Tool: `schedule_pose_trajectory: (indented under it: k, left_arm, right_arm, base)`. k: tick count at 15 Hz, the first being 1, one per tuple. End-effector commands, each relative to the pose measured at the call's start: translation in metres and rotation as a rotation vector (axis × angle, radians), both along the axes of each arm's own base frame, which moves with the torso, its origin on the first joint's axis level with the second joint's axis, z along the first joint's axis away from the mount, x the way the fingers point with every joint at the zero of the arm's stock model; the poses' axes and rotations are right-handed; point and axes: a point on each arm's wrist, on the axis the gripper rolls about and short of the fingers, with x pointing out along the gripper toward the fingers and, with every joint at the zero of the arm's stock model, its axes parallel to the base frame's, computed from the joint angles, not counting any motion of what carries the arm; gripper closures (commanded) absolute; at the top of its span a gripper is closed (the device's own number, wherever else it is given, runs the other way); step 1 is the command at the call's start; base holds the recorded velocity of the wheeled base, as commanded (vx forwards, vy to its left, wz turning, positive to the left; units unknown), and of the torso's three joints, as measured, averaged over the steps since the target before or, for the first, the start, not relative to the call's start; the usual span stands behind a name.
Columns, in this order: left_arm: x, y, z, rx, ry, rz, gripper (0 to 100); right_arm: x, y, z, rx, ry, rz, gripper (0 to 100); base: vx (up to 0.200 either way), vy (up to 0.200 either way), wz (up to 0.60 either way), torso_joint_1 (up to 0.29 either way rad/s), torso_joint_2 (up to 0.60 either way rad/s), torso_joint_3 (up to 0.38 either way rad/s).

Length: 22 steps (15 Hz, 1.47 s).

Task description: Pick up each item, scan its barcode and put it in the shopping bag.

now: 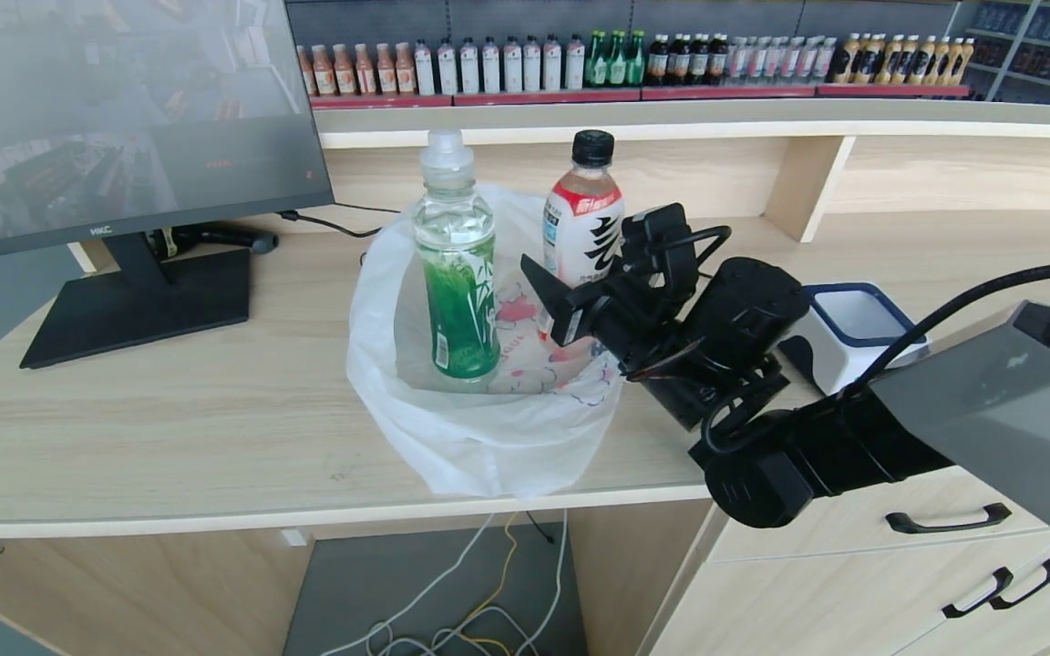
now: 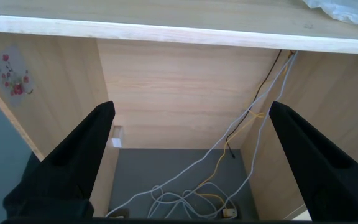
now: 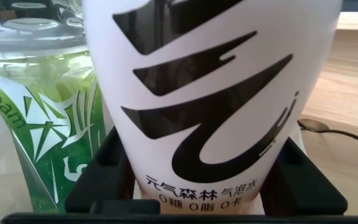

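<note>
Head view: two bottles (image 1: 457,273) bagged; right pincer (image 1: 580,305) grasps white bottle (image 1: 582,223), left pincer (image 2: 191,106) released.

My right arm (image 1: 744,328): matte black, fat cylindrical joints, round end cap dotted with small holes. Grey flat-sided shell (image 1: 990,401) on upper link. Thick black cable (image 1: 962,305) arcs alongside, thinner black loops at wrist. I see right jaws as flat black plates. Left jaws: two broad black tapered fingers (image 2: 73,162), plain, unmarked.
</note>
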Motion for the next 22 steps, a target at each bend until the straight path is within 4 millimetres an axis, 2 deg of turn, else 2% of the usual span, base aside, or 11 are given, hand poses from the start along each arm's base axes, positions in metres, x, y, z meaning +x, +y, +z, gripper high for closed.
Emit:
schedule_pose_trajectory:
  k: [1, 8, 18, 22]
  left_arm:
    - [0.000, 0.000, 0.000, -0.001, 0.000, 0.001, 0]
    - [0.000, 0.000, 0.000, -0.001, 0.000, 0.001, 0]
    - [0.000, 0.000, 0.000, -0.001, 0.000, 0.001, 0]
    - [0.000, 0.000, 0.000, -0.001, 0.000, 0.001, 0]
  right_arm:
    - [0.003, 0.001, -0.006, -0.008, 0.011, -0.002, 100]
    - [0.009, 0.002, -0.011, -0.019, 0.014, -0.012, 100]
    - [0.014, 0.008, -0.032, -0.050, 0.051, -0.002, 100]
    - [0.013, 0.008, -0.031, -0.049, 0.047, -0.003, 100]
  base:
    - [0.000, 0.000, 0.00, 0.000, 0.00, 0.000]
    - [0.000, 0.000, 0.00, 0.000, 0.00, 0.000]
    - [0.000, 0.000, 0.00, 0.000, 0.00, 0.000]
    - [0.000, 0.000, 0.00, 0.000, 0.00, 0.000]
